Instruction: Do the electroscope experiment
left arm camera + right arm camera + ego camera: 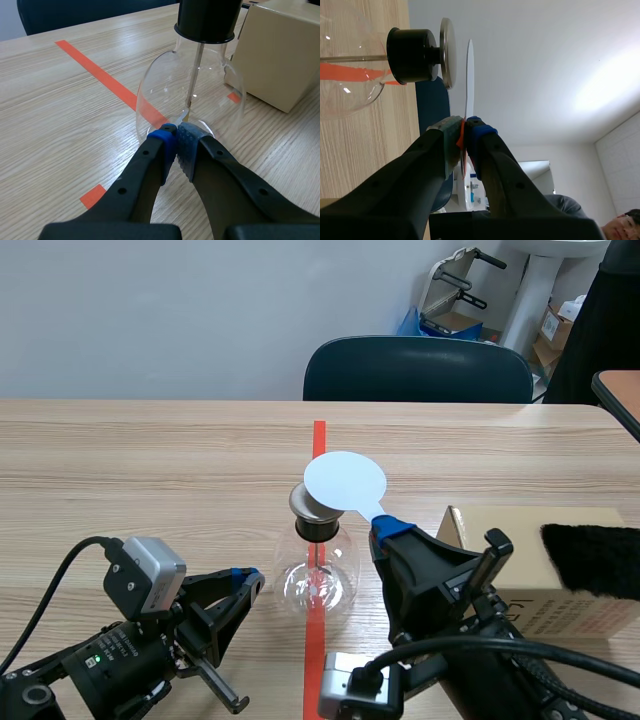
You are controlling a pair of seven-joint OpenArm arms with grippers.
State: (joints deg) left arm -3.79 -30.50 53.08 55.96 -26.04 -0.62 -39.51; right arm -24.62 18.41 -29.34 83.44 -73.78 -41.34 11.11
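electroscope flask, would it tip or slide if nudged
Probably fragile: the electroscope flask is clear glass. Likely top-heavy, with black stopper and metal plate up high, so a high push may tip it; pushed low, it may slide.

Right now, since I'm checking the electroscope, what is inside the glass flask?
A thin metal rod hangs down from the black stopper inside the flask. Its lower tip is visible through the clear glass.

No legible text anywhere; faint marks on the cardboard box (525, 552) unreadable.
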